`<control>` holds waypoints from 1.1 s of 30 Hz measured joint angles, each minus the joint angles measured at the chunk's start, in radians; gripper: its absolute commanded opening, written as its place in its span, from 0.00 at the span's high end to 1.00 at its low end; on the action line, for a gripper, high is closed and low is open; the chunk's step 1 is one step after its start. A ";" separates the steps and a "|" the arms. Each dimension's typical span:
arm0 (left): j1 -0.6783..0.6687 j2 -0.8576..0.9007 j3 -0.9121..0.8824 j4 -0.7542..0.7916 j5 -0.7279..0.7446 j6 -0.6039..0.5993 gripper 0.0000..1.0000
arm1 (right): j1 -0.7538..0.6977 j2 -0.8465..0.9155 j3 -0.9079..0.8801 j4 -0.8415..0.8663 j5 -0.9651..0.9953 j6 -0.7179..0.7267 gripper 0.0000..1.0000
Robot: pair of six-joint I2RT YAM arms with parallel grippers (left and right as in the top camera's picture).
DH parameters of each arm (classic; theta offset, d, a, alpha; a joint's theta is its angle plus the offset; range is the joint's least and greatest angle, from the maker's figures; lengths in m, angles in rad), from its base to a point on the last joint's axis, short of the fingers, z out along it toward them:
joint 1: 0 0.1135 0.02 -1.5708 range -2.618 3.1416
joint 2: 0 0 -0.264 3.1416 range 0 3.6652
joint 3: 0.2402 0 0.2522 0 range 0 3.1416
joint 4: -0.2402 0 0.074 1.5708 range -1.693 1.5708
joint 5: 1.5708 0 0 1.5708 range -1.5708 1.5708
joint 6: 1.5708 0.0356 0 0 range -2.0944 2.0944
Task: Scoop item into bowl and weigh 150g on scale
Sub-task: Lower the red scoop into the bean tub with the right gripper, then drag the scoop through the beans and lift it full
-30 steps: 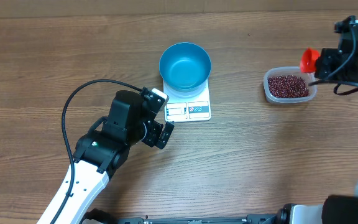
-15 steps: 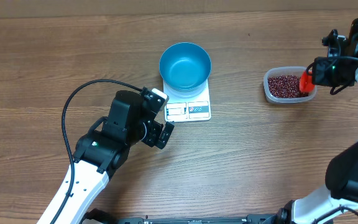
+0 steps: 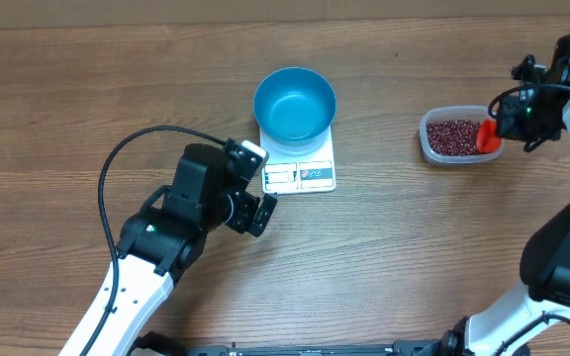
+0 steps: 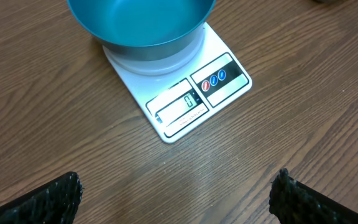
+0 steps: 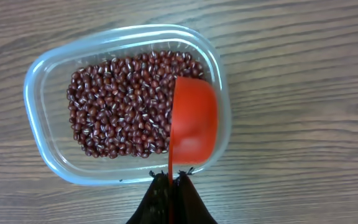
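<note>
Scale (image 4: 224,94), one entry: we are reading a lone "0" on its display (image 4: 180,106); beside it we are noting three round button signs (image 4: 213,79), one red, two blue; finer print is proving illegible.

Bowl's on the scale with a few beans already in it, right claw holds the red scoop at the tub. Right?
No: the bowl on the scale is empty, as the overhead view shows. The beans lie in the tub. The right claw does hold the red scoop at the tub.
</note>
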 measured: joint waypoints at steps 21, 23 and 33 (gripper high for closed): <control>0.000 0.000 0.000 0.000 0.000 0.000 0.01 | -0.002 0.019 -0.148 0.040 -0.260 0.027 0.96; 0.000 0.000 0.000 0.000 0.000 0.000 0.00 | -0.003 0.021 -0.150 0.039 -0.283 0.044 0.96; 0.000 0.000 0.000 0.000 0.000 0.000 0.00 | -0.007 0.026 -0.154 0.072 -0.340 0.198 0.96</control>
